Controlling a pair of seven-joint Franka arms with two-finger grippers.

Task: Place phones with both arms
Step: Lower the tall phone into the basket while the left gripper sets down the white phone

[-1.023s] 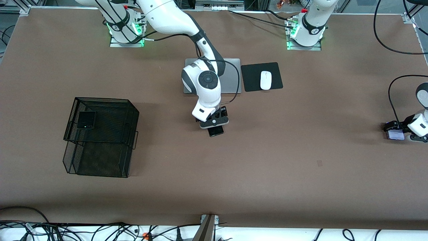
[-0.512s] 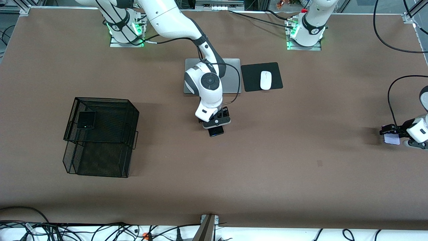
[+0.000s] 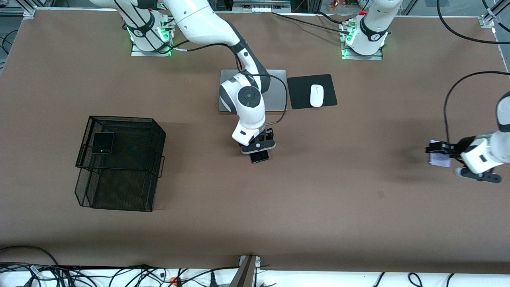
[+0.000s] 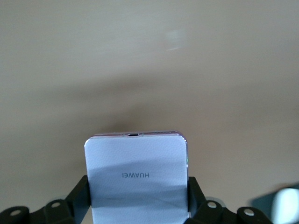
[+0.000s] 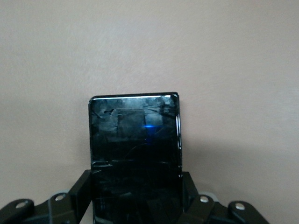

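My right gripper [image 3: 259,152] is over the middle of the table, shut on the long slim black phone [image 3: 260,157], low above the brown surface. In the right wrist view that phone [image 5: 134,144] sticks out between the fingers of the gripper [image 5: 135,200]. My left gripper [image 3: 436,152] is up over the left arm's end of the table, shut on the pale lilac phone [image 3: 439,159]. In the left wrist view the lilac phone [image 4: 136,172] sits between the black fingers [image 4: 80,198]. The small squarish black phone [image 3: 103,143] lies in the upper tier of the mesh basket [image 3: 157,135].
The black two-tier mesh basket stands toward the right arm's end. A silver laptop [image 3: 277,89], a black mouse pad [image 3: 301,93] and a white mouse [image 3: 316,95] lie near the bases. Cables [image 3: 119,275] run along the edge nearest the front camera.
My left gripper has risen with the lilac phone and moved toward the table's middle. My right gripper has shifted slightly with the black phone.
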